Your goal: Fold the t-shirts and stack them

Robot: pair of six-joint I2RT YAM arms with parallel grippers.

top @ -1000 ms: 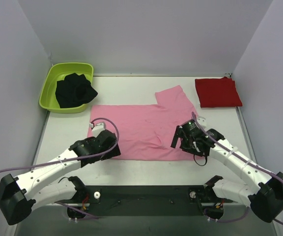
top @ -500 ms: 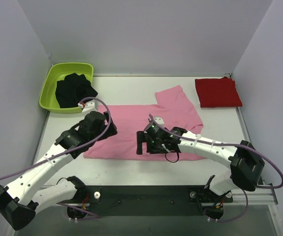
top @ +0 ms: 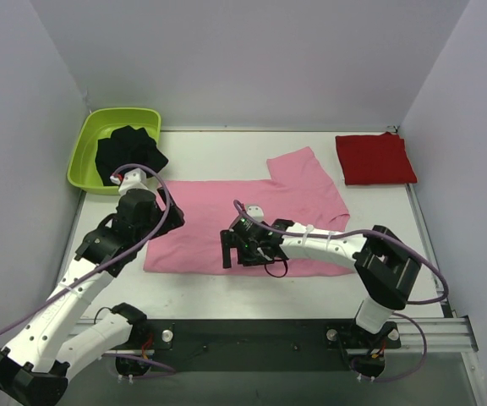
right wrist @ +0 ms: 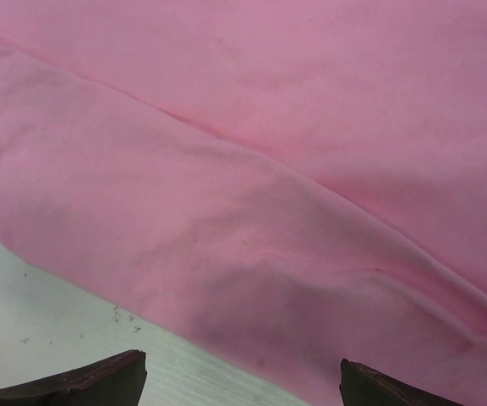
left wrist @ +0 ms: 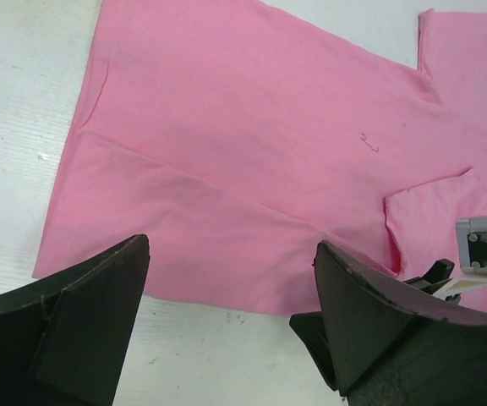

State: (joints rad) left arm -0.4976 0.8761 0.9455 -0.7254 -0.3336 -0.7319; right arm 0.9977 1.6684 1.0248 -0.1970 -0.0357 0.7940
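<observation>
Operator: Report the layout, largest item first.

Technician: The white surface point(top: 227, 156) carries everything. The pink shirt point(top: 218, 211) lies spread flat across its middle. One sleeve projects toward the far right, and a long crease runs roughly parallel to the near edge.

Operator: Other items?

Technician: The green tub point(top: 79, 156) sits at the far left corner, just beside the pink shirt's far left corner. The red shirt point(top: 375, 158) lies folded into a square at the far right corner, apart from the pink shirt. A bundle of black cloth point(top: 128, 152) rests inside the tub.

Operator: State of the left end effector?

Technician: The left end effector point(left wrist: 231, 254) is held above the left end of the pink shirt. Its jaws are spread wide and grip nothing. Its wrist view shows the shirt's near edge between the fingers.

Operator: And the right end effector?

Technician: The right end effector point(right wrist: 241, 362) is low over the near edge of the pink shirt, about midway along it. Its jaws are spread wide with no cloth between them. Whether the fingertips touch the cloth cannot be determined
</observation>
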